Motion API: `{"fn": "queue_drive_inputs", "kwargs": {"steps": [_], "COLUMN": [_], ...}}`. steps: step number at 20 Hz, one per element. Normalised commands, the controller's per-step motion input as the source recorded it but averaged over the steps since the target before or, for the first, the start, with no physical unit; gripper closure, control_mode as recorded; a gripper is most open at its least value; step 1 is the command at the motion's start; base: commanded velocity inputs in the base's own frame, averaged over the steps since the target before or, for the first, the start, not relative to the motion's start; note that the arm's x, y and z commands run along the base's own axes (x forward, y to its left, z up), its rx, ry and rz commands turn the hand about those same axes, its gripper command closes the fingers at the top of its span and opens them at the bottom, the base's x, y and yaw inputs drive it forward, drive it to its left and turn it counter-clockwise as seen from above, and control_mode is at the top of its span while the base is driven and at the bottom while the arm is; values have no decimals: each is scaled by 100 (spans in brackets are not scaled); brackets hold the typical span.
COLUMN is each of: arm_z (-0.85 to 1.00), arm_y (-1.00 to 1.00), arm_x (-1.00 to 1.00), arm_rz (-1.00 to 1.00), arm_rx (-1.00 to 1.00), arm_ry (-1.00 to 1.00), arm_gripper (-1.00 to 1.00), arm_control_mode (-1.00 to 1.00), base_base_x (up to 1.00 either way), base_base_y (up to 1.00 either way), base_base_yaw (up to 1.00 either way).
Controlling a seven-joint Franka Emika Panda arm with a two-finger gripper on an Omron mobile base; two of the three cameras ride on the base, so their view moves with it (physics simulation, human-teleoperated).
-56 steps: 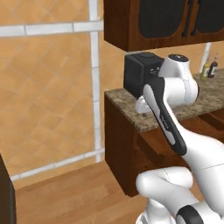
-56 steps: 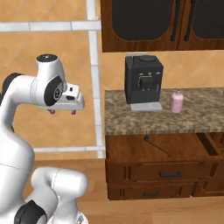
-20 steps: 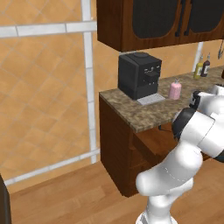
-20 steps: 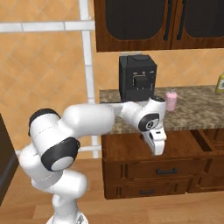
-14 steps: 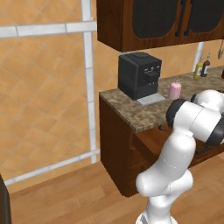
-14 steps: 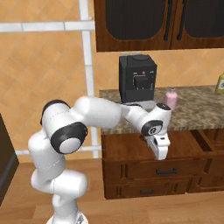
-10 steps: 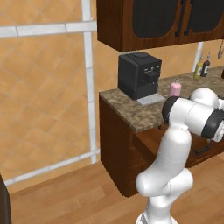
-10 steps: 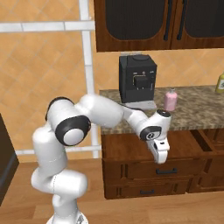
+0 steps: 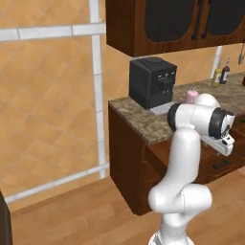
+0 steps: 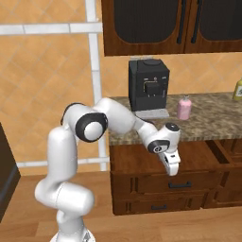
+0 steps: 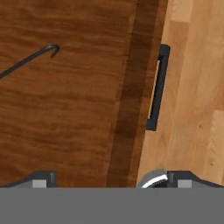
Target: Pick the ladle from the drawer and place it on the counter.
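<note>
The ladle [image 11: 27, 60] is a thin dark utensil with a small hooked end, lying on the floor of the open drawer [image 11: 78, 122] at the upper left of the hand view. My gripper [image 11: 109, 179] hangs open above the drawer, near its front edge, with its fingertips [image 11: 41, 179] far apart and nothing between them. From the right base view the gripper [image 10: 172, 168] points down into the drawer [image 10: 201, 153], just under the counter [image 10: 212, 120]. The left base view shows the gripper [image 9: 225, 142] low beside the counter [image 9: 143, 122].
A black coffee machine [image 10: 149, 87] and a pink soap bottle [image 10: 184, 108] stand on the counter, with a yellow-green bottle [image 10: 237, 90] at the far right. Dark-paned wall cabinets [image 10: 165, 23] hang above. The drawer's dark handle [image 11: 157, 87] faces the wooden floor [image 11: 197, 87].
The base has moved slightly to the right and the views have shifted. My arm has swung from high on the left down over the open drawer; in the last second the hand has edged farther along it.
</note>
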Motion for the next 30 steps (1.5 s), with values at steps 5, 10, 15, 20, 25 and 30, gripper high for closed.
{"fn": "queue_drive_inputs", "kwargs": {"steps": [5, 10, 15, 20, 25, 30], "arm_z": [-33, -37, -23, 5, 31, 93], "arm_y": [-18, -66, -98, -100, -89, 3], "arm_x": [35, -43, -94, -100, -100, -37], "arm_rz": [9, 10, 10, 9, 5, 1], "arm_rx": [-6, -10, -3, 8, 8, 14], "arm_ry": [3, 7, 3, 0, 0, -7], "arm_gripper": [-100, -100, -100, -100, -100, -100], "arm_control_mode": [-100, -100, -100, -100, -100, -100], "base_base_x": [0, 0, 0, 0, 0, 0], "base_base_y": [0, 0, 0, 0, 0, 0], "base_base_yaw": [0, 0, 0, 0, 0, 0]}}
